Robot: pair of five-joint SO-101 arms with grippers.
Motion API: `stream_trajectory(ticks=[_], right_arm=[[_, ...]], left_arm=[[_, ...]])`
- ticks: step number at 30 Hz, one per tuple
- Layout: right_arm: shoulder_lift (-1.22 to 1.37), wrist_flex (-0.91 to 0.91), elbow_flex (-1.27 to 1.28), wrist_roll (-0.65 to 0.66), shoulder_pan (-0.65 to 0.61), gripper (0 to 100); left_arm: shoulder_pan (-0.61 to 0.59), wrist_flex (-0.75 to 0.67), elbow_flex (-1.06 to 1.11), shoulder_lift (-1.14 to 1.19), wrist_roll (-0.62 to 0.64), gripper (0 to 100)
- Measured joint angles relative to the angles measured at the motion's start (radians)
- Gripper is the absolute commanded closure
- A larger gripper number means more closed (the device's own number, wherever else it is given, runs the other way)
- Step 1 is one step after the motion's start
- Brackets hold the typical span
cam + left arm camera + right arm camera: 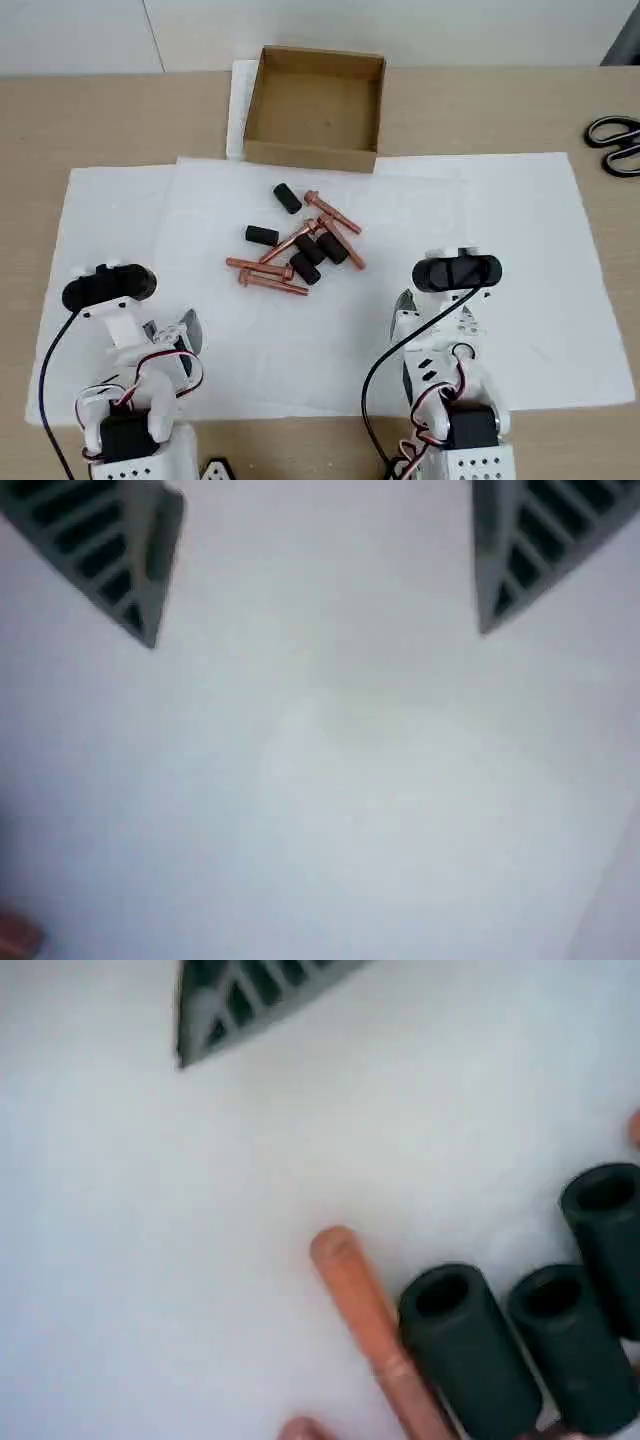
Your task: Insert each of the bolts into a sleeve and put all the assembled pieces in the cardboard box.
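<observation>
Found bolts (290,243) and sleeves (287,197) heaped loose mid-paper, none joined, just short of the cardboard box (310,155). Held left gripper (318,635) spread wide over bare white paper (500,220), off from the heap; could not tell the right gripper (402,312) state. Judged as first pick pending: called for closing on one outlying bolt.

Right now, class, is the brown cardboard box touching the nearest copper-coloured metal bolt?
Apart. The high view shows bare white paper between the cardboard box and that bolt.
</observation>
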Motion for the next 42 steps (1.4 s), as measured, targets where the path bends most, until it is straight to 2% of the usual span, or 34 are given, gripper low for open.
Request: stream_trajectory(ticks=[6, 11, 14, 21, 29, 34, 42], right_arm=[[0.0, -0.032, 0.0, 0.0, 0.014, 78.6], [0.0, -0.051, -0.048, 0.0, 0.133, 78.6], [0.0, 0.009, -0.146, 0.0, 0.183, 78.6], [0.0, 0.167, -0.377, 0.0, 0.204, 78.6], [-0.002, 0.184, -0.571, 0.0, 0.203, 78.6], [-0.009, 0.184, -0.703, 0.0, 0.203, 78.6], [0.112, 0.138, -0.85, 0.0, 0.201, 78.6]], left_arm=[[0.023, -0.048, 0.012, 0.0, -0.003, 80], [0.025, -0.064, 0.012, 0.0, 0.002, 80], [0.025, -0.055, 0.008, 0.0, 0.002, 80], [0.025, -0.043, -0.118, 0.0, -0.008, 80], [0.025, -0.072, -0.298, 0.017, -0.063, 80], [0.025, -0.051, -0.509, 0.221, -0.063, 80], [0.025, 0.037, -0.864, 0.73, -0.063, 80]])
